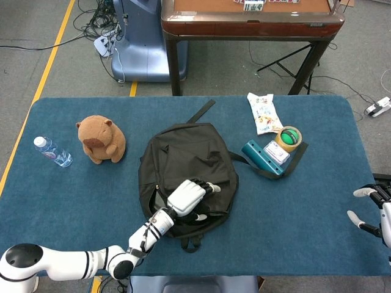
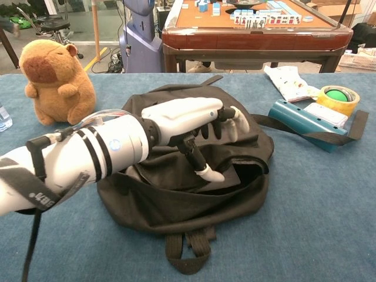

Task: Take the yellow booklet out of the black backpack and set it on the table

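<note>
The black backpack (image 1: 183, 165) (image 2: 176, 200) lies flat at the table's middle, its zipped mouth gaping along the near edge. My left hand (image 1: 189, 196) (image 2: 197, 120) hovers over that opening with fingers spread, thumb pointing down at the gap, holding nothing. No yellow booklet shows in either view; the inside of the bag is dark. My right hand (image 1: 374, 207) sits at the table's far right edge, fingers apart and empty, seen only in the head view.
A brown plush capybara (image 1: 101, 140) (image 2: 56, 79) and a water bottle (image 1: 52, 152) sit left of the bag. At the right lie a teal box (image 1: 264, 157) (image 2: 305, 122), a tape roll (image 1: 289, 138) (image 2: 337, 98) and a white packet (image 1: 264, 113). A backpack strap (image 2: 329, 135) trails rightward.
</note>
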{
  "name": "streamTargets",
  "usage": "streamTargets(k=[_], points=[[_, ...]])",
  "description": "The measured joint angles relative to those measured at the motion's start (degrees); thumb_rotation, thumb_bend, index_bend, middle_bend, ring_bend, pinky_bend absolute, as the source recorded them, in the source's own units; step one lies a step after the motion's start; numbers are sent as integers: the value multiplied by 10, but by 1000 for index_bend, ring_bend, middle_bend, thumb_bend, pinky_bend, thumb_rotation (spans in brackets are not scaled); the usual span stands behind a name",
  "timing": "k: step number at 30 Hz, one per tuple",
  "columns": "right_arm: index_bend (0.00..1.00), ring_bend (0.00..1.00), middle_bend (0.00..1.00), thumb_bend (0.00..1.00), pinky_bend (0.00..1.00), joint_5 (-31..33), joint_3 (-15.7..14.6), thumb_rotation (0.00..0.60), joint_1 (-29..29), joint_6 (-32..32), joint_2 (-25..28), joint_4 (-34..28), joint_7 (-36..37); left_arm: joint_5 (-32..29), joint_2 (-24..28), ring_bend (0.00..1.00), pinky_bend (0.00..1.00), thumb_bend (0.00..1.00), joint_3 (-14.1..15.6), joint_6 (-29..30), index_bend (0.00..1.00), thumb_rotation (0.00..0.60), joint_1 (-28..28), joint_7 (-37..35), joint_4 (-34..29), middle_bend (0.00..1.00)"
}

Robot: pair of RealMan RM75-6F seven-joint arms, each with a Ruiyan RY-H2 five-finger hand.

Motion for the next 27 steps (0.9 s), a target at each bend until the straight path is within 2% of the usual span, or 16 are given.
streamTargets(k=[4, 6, 13, 17, 27], points=[[428, 269, 376, 140, 322, -3, -1, 600, 0, -1, 0, 2, 2, 0, -14, 720, 594, 317, -7, 34, 656, 600, 4, -5, 29, 740], [428, 269, 376, 140, 322, -8, -3, 600, 3, -4, 1, 1, 3, 1, -17, 768, 646, 328, -12, 45, 691, 600, 6, -10, 40, 797], [428, 269, 376, 140, 322, -55, -14, 600, 26, -26, 5, -9, 4, -8, 17, 748, 664, 328, -49, 42, 686, 600, -3, -27, 45, 801], [428, 269, 376, 157, 322, -98, -27, 600, 55, -59, 2, -24, 2, -11, 24, 742, 664, 328, -64, 40, 682, 600, -17, -29, 59, 800], [428, 269, 376, 169, 322, -184, -48, 600, 143, -148, -46, -75, -7, 40, -4, 736, 664, 328, -63, 61, 680, 600, -63, -12, 191, 800]])
